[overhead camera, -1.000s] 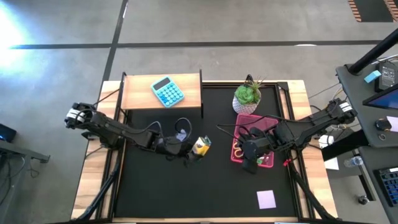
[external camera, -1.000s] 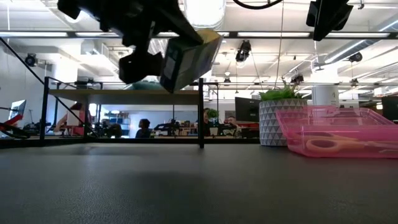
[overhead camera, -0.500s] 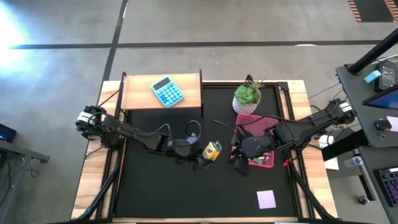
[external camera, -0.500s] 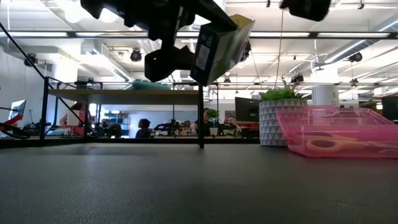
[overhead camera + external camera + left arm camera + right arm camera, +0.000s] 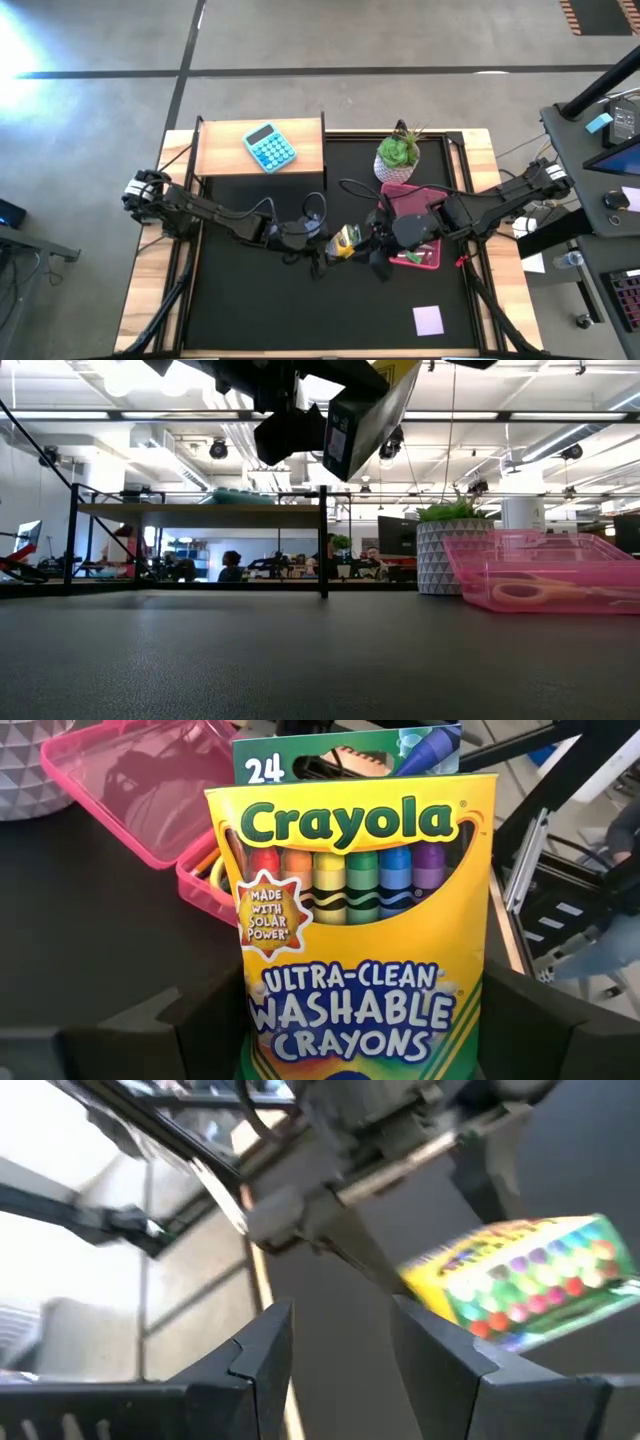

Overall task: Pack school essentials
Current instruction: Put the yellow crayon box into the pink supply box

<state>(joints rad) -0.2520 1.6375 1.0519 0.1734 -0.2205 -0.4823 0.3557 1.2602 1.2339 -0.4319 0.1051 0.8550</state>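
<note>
Matte black tabletop; left gripper clasps a rectangular cardboard crayon box, right gripper unclenched beside it.

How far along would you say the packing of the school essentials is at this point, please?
Partly done. The yellow-handled scissors already lie in the pink case. In hand: the left gripper holds the Crayola crayon box above the mat, near the case, with the open right gripper facing it, perhaps for a handover. Left: the lilac notepad lies on the mat.
</note>
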